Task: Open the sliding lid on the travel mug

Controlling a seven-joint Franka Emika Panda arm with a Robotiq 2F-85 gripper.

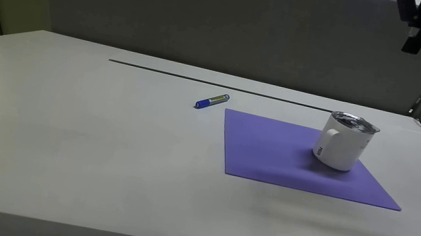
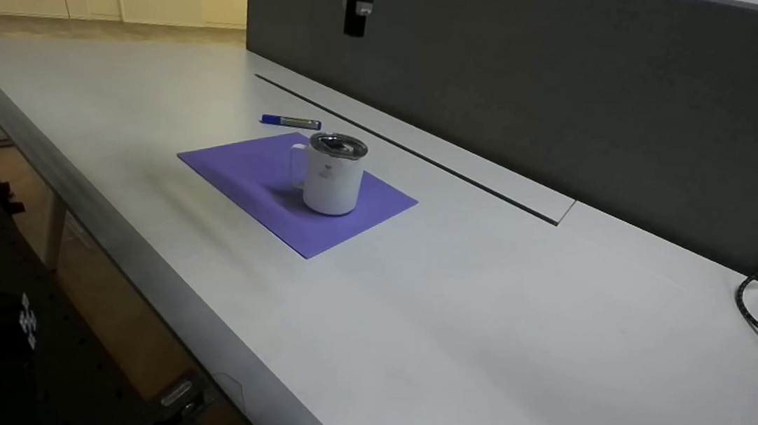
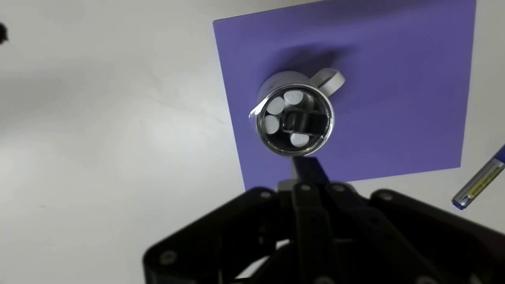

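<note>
On the purple mat [image 1: 266,146], travel mug [image 1: 340,148] upright, sliding lid [image 3: 294,118] on top. Jaws together, well above. Dark bar [image 3: 303,122] = prob. the slider: lower onto its end & push lengthwise w/ light pressure, else mug may skid.

No lettering can be made out on the travel mug [image 1: 344,150]; the yellow label [image 3: 485,182] on the marker [image 3: 479,179] is illegible.

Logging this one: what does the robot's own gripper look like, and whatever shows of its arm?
The gripper is black, with angular linkage bars, round greyish screw or pivot heads, and narrow, blocky black fingertips. In an exterior view, a small pale piece shows near the tips. No cable or lettering can be made out on it; the arm cannot be made out.
</note>
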